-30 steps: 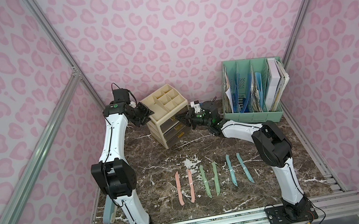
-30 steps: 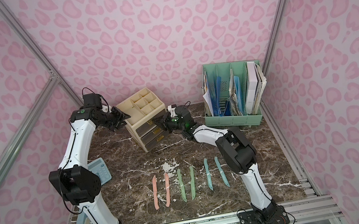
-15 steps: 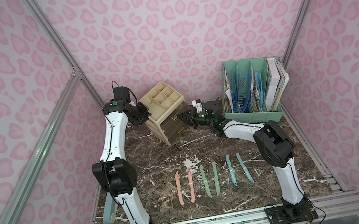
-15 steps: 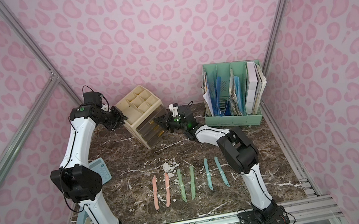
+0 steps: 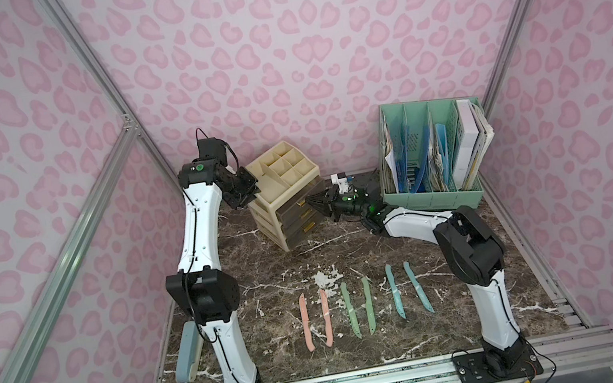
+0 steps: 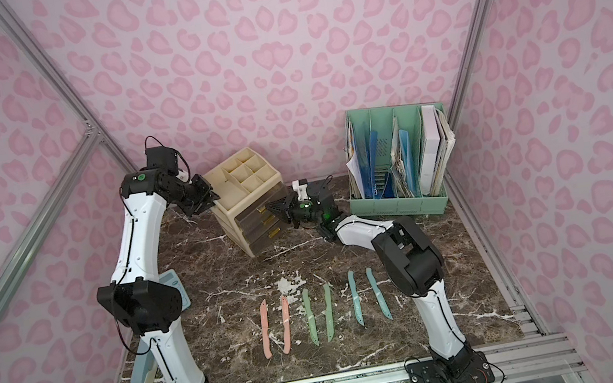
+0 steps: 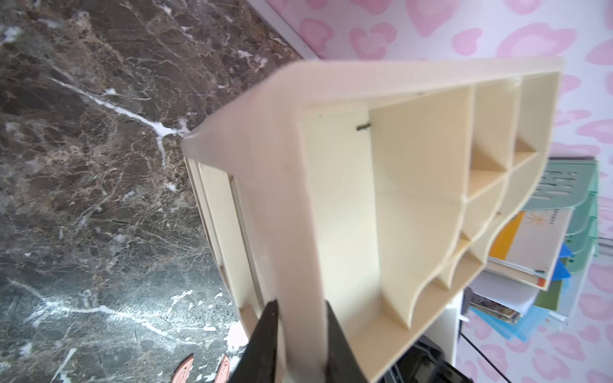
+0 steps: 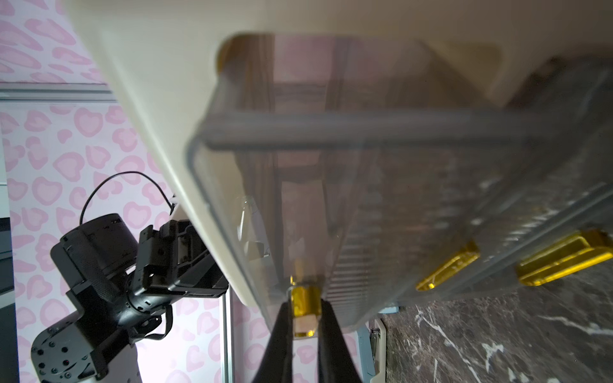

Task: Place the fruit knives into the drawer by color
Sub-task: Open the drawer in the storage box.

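The step in hand is opening the drawer, with no knife lifted yet. The right hand (image 8: 305,305) is closed tight on the gold handle (image 8: 303,298) of the top drawer (image 8: 331,165). That drawer looks drawn a little way out of the cream drawer organiser (image 5: 267,220), though blur hides how far. The left hand (image 7: 300,308) is slightly open around the organiser's upper rim, on the side away from the drawer fronts, apparently bracing it. All six fruit knives lie flat on the bench (image 5: 465,322) in a row well in front of the organiser: two pink knives (image 5: 306,323), two green knives (image 5: 351,311) and two teal knives (image 5: 396,291), each pair side by side. The next move probably calls for a straight pull along the drawer's slide while the left hand holds the organiser steady, since the light plastic unit could tip or skid. Beyond the organiser, in the mint file rack (image 5: 436,196), an orange-and-white booklet (image 7: 527,245) carries small print that is too blurred to read. Lettering on the pink knife handles is also illegible.
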Available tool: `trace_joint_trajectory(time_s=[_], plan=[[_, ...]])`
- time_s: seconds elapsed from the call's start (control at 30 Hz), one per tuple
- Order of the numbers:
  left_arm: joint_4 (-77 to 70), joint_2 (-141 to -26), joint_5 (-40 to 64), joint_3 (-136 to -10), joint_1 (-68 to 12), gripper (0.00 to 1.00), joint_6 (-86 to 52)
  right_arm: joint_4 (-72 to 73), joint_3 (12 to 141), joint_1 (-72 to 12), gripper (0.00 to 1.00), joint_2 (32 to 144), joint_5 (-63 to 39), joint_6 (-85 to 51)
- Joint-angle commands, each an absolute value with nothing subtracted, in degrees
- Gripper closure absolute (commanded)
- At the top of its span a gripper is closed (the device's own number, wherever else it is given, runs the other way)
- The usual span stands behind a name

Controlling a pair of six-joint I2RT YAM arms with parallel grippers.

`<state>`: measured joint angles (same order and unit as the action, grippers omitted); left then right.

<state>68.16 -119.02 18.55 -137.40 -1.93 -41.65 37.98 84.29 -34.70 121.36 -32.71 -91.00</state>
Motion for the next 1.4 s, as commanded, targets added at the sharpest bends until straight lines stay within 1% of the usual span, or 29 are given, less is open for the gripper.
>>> trace_joint_trajectory(time_s=[0.0, 0.2, 0.33, 0.57, 0.63, 0.9, 1.37], plan=[[67.9, -119.5, 21.1, -139.7, -2.1, 0.76, -41.3, 41.2, 85.1, -34.7, 1.00, 122.0, -34.3, -93.4], [68.5, -120.2, 21.3, -139.8, -2.0, 0.76, -41.3, 40.7, 85.7, -35.0, 1.00, 122.2, -35.2, -94.1], [69.1, -120.7, 21.0, -139.8, -1.9, 0.79, -40.7, 40.0, 85.5, -35.0, 1.00, 121.7, -35.8, -93.9], [69.7, -121.4, 20.8, -139.8, -1.4, 0.80, -39.9, 38.9, 84.2, -34.8, 1.00, 120.5, -36.7, -93.1], [69.9, -121.3, 20.8, -139.8, -1.3, 0.85, -39.7, 38.6, 83.9, -34.7, 1.00, 120.2, -36.9, -92.8], [70.5, -121.5, 21.0, -139.8, -0.6, 0.84, -38.9, 37.7, 82.5, -34.7, 1.00, 119.3, -37.9, -92.6], [70.3, -121.5, 21.3, -139.8, 0.0, 0.84, -39.0, 36.4, 78.5, -34.4, 1.00, 114.1, -38.9, -91.4]])
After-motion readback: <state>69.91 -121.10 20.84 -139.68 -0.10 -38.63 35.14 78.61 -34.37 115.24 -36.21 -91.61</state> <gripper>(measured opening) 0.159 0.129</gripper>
